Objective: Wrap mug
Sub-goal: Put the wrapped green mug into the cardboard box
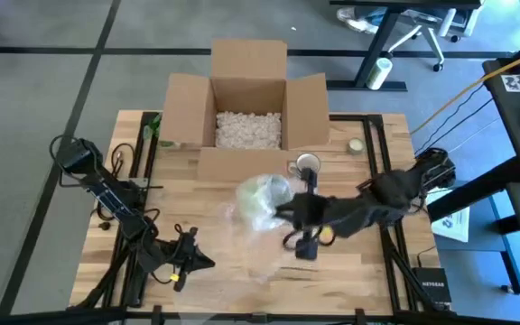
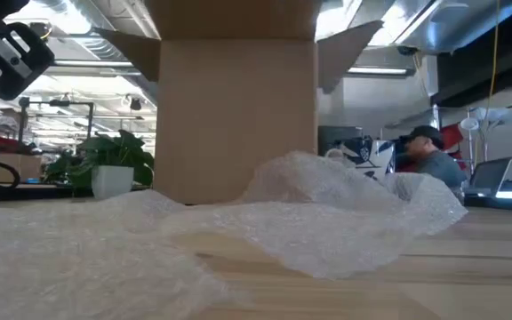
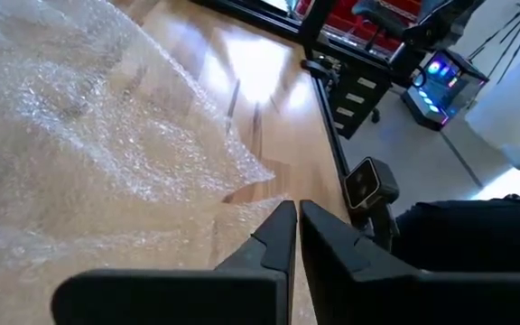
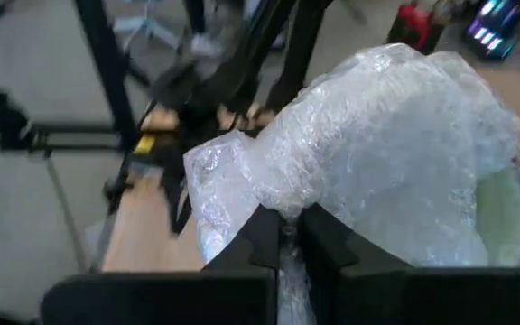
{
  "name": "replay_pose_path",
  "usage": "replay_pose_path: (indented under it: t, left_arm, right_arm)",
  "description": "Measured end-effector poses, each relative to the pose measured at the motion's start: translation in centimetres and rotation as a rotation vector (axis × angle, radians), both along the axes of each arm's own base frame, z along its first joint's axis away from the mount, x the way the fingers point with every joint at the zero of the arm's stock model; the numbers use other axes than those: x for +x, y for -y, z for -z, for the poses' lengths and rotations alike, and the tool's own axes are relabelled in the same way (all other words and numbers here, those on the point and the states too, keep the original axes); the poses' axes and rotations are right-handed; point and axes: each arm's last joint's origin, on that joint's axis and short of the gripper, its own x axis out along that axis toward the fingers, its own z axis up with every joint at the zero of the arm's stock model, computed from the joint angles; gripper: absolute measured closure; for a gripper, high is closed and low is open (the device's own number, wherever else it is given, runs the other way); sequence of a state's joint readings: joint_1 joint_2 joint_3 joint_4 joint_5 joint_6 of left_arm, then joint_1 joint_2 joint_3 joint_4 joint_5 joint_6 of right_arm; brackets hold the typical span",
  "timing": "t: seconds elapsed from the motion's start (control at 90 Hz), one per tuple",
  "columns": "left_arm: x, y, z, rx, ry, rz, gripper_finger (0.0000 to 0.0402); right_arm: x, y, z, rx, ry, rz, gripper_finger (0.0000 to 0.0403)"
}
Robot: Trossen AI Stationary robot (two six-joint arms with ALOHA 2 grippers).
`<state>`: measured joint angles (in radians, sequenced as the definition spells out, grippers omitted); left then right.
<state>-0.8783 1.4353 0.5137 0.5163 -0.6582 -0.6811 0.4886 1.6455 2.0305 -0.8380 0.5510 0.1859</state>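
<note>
Mug [image 1: 262, 192] sits near table centre, in plain view, beside an object mostly hidden under bubble wrap [image 1: 258, 217]; only a pale green blur shows thru the plastic. Right gripper [image 4: 283, 236], at 6 o'clock of the mug, is clamped on a bunched fold of the wrap. Left gripper [image 3: 293, 236], at 7 o'clock near the table's front edge, has fingers together w/ nothing between. Open cardboard box [image 1: 249, 108] at 12 o'clock holds white packing peanuts [image 1: 248, 129]. Tape roll [image 1: 306, 165] just beside the box.
</note>
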Motion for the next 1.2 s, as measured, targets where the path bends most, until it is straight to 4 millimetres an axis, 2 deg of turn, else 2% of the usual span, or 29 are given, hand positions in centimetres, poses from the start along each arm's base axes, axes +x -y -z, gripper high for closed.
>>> replay_pose_path:
  t: [0.233,0.378,0.511,0.622,0.878,1.022,1.2]
  left_arm:
    - [0.0,0.0,0.1,0.01,-0.009,0.0,0.0402]
    - [0.0,0.0,0.1,0.01,-0.008,0.0,0.0402]
    - [0.0,-0.1,0.2,0.015,-0.012,0.0,0.0402]
    - [-0.1,-0.1,0.3,0.024,-0.02,0.0,0.0402]
    - [-0.1,-0.1,0.3,0.031,-0.025,-0.002,0.0402]
    - [0.0,-0.2,0.4,0.052,-0.03,0.0,0.0402]
    - [0.6,-0.9,0.5,0.103,-0.031,-0.02,0.0402]
  right_arm:
    - [0.8,4.4,-2.5,0.025,0.147,-0.003,0.0403]
    - [1.2,5.8,-3.9,0.05,0.262,-0.108,0.0403]
    - [1.2,6.9,-4.6,0.025,0.32,-0.116,0.0403]
    - [1.5,8.7,-4.4,0.009,0.29,-0.056,0.0403]
    - [2.2,14.7,-3.0,0.045,0.175,0.09,0.0403]
    - [3.0,17.9,-1.8,0.087,0.111,0.117,0.0403]
    - [4.6,21.8,0.7,0.14,0.008,0.136,0.0403]
